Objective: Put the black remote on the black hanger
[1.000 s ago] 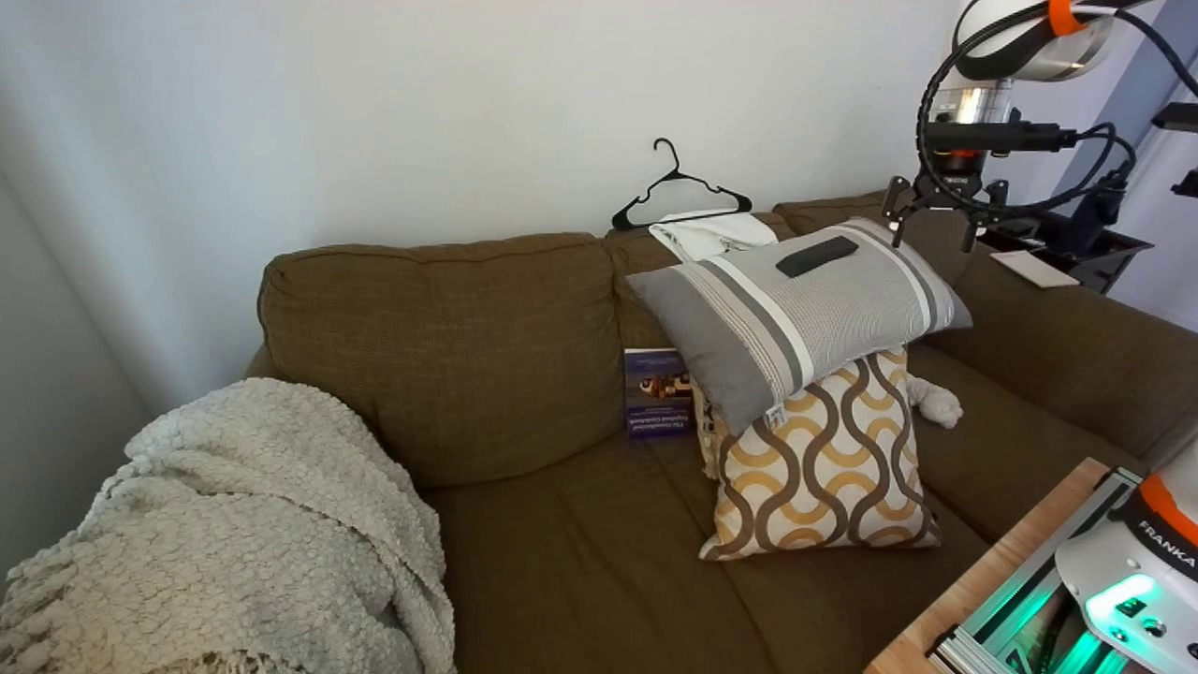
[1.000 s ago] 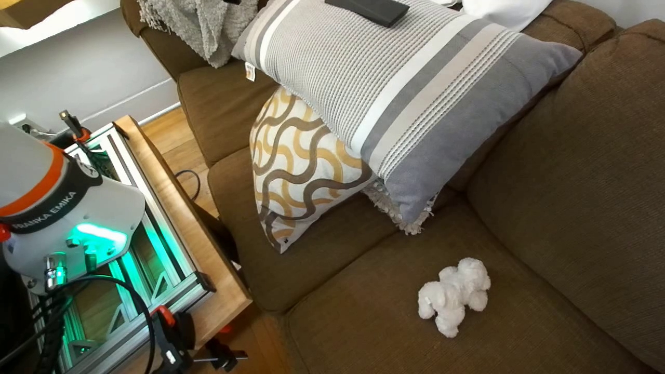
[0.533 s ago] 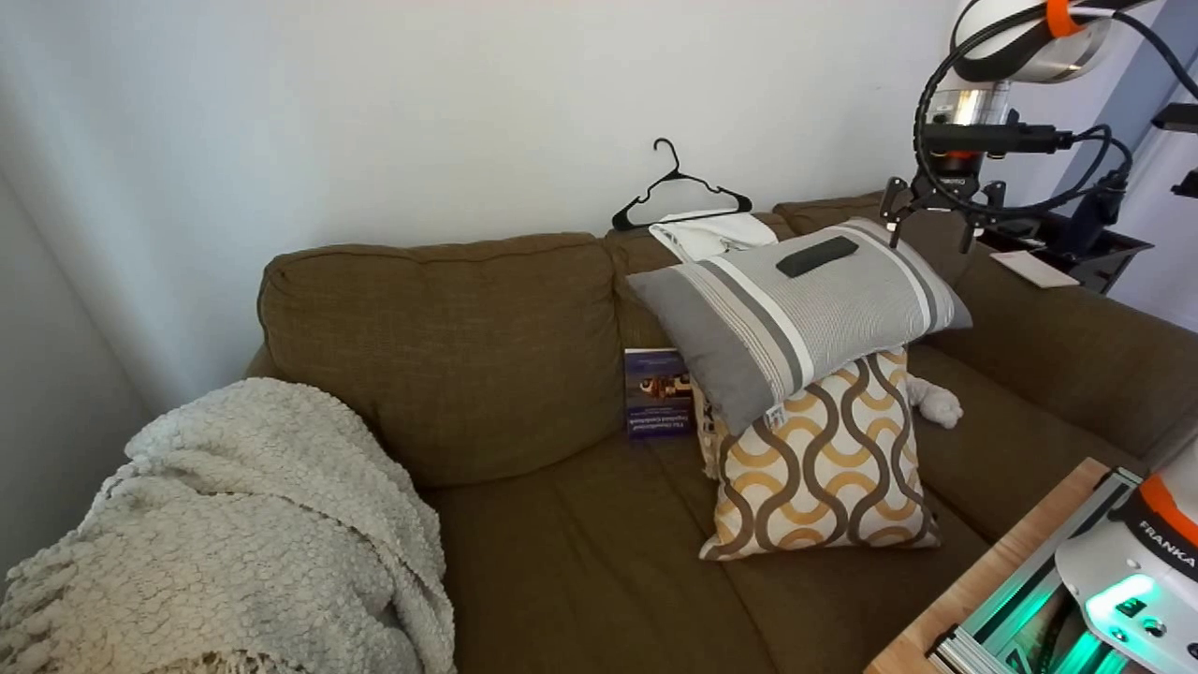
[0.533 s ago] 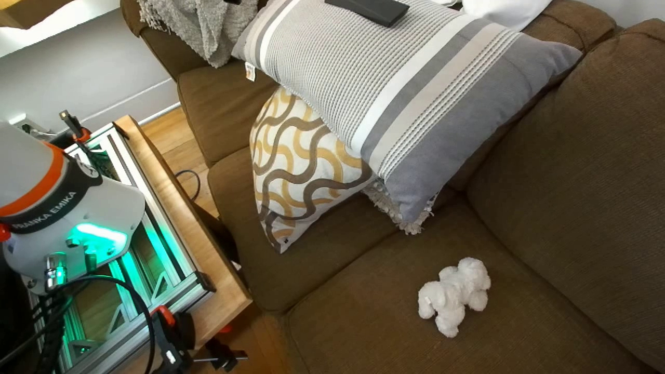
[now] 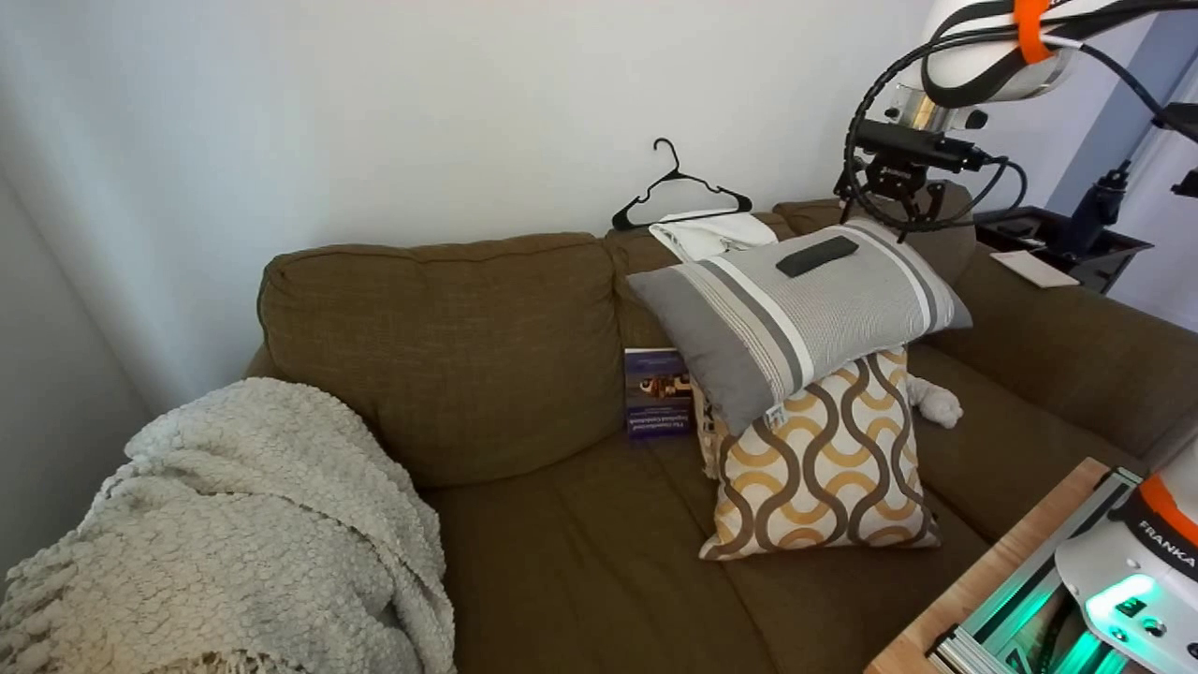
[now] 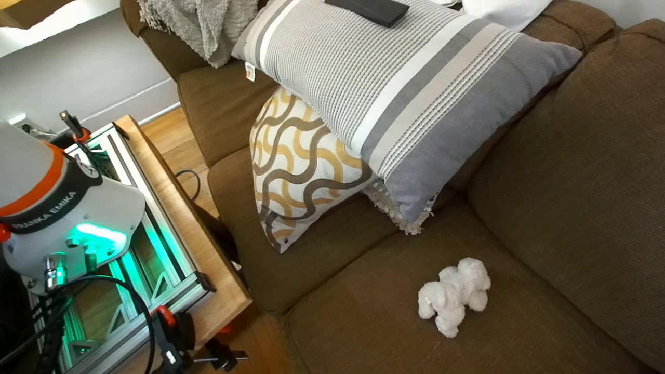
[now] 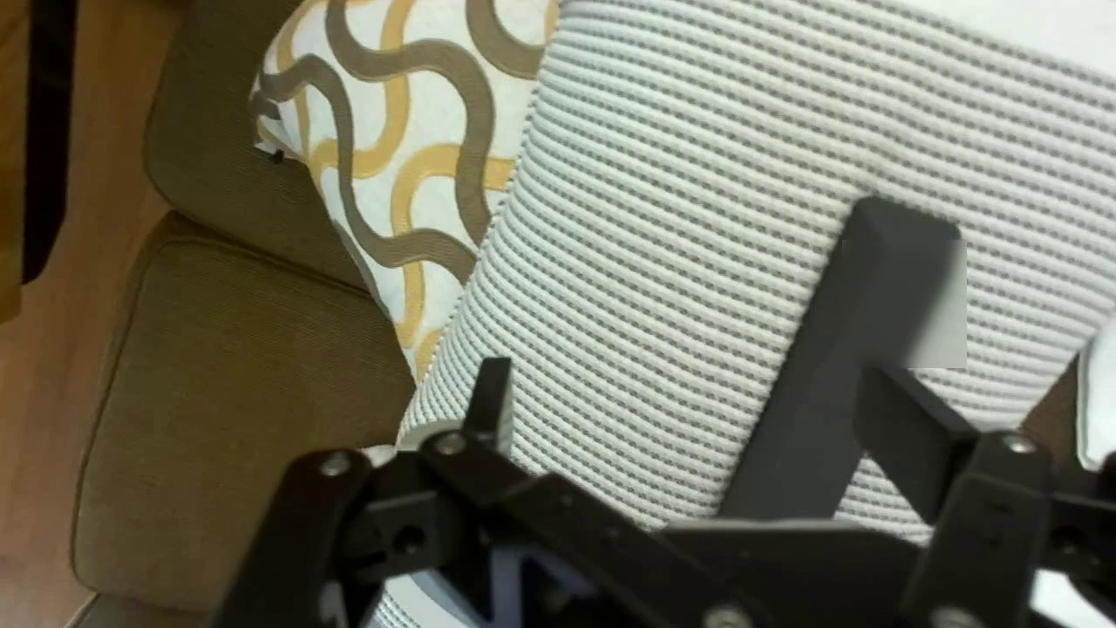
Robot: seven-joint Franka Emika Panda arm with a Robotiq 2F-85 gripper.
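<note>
The black remote lies flat on top of the grey striped pillow. It also shows at the top edge in an exterior view and in the wrist view. The black hanger stands upright against the wall on the sofa back, hook up, above a white cloth; it is out of view elsewhere. My gripper is open and empty above the pillow, to the right of the remote in that view. In the wrist view the gripper has its fingers wide apart, the right one overlapping the remote's near part.
The striped pillow rests on a patterned pillow. A white cloth hangs over the sofa back. A book leans behind the pillows. A white plush toy lies on the seat. A fleece blanket covers one sofa end.
My gripper has moved left toward the remote in an exterior view, and the wrist has turned and tilted. The remote, hanger and pillows have not moved.
</note>
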